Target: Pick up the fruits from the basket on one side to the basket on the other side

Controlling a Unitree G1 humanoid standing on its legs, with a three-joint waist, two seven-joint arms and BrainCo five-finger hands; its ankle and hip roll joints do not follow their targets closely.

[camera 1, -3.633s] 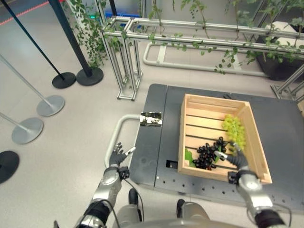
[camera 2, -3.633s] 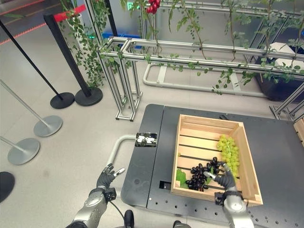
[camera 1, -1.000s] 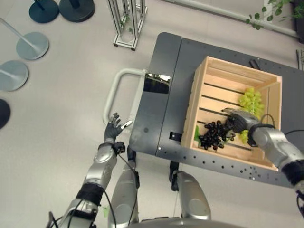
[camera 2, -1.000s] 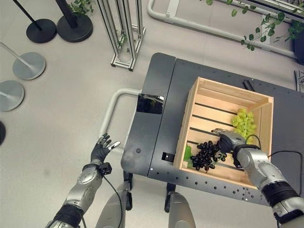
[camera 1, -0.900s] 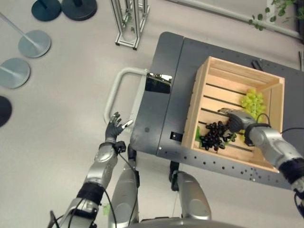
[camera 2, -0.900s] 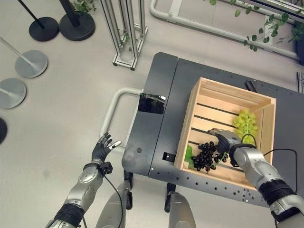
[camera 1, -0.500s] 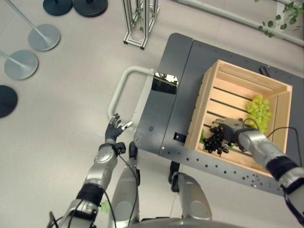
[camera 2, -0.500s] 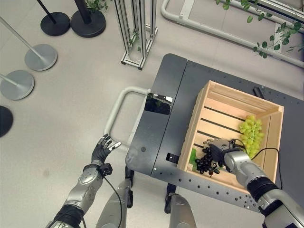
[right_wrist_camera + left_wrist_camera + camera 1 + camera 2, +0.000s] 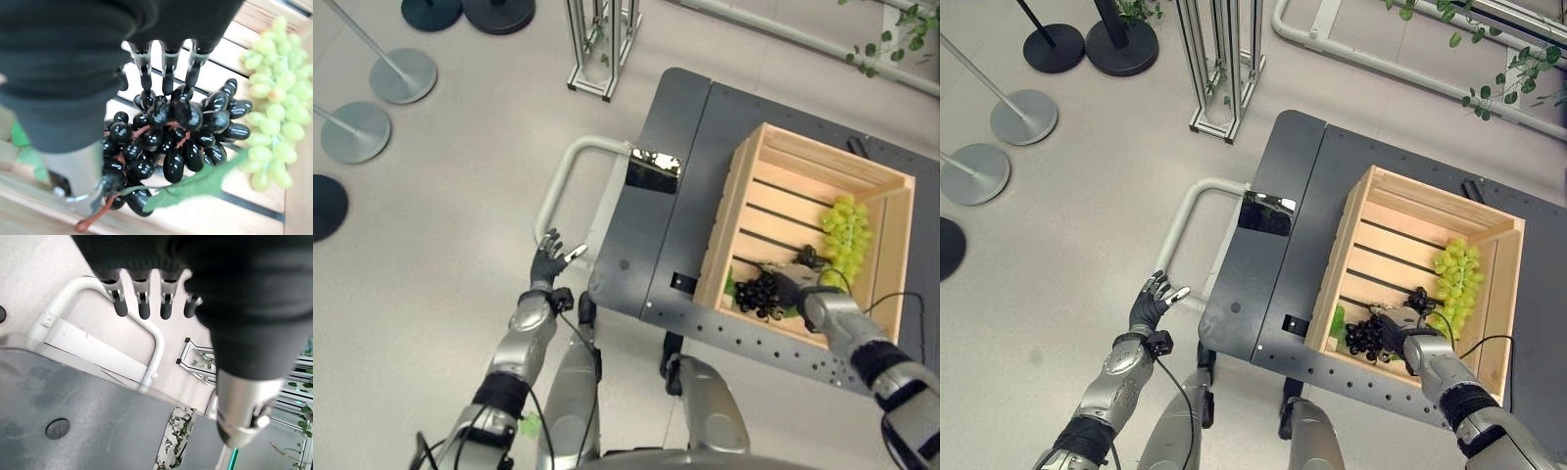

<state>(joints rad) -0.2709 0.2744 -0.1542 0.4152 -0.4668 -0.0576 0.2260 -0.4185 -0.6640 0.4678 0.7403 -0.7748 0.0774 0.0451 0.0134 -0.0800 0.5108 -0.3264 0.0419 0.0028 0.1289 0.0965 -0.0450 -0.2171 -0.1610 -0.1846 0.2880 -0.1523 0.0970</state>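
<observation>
The right hand (image 9: 1398,334) is positioned inside the wooden crate (image 9: 1506,284), at its near edge, with the fingers (image 9: 167,73) and the thumb spread open over the bunch of black grapes (image 9: 171,137); in the right wrist view the dark fingertips are seen pressed into the top of the bunch while the thumb is seen against its lower side near the reddish stem. The black grapes are located in the near left part of the crate, over the slatted floor, and a green leaf (image 9: 195,183) is seen lying across them. The bunch is resting on the slats. A bunch of green grapes (image 9: 1455,274) is located just beside the black bunch, along the right wall of the crate. The crate is seated on the dark grey cart top (image 9: 1283,196). A small reflective plate (image 9: 1265,213) is mounted at the left edge of the cart, next to the white tubular handle (image 9: 560,181). The left hand (image 9: 551,262) is held over the floor just beside the cart handle, with the fingers (image 9: 142,301) spread straight and nothing held. Several stanchion bases (image 9: 401,76) are seen on the floor well apart to the left, and an aluminium frame (image 9: 1219,59) with green vines is seen beyond the cart.
</observation>
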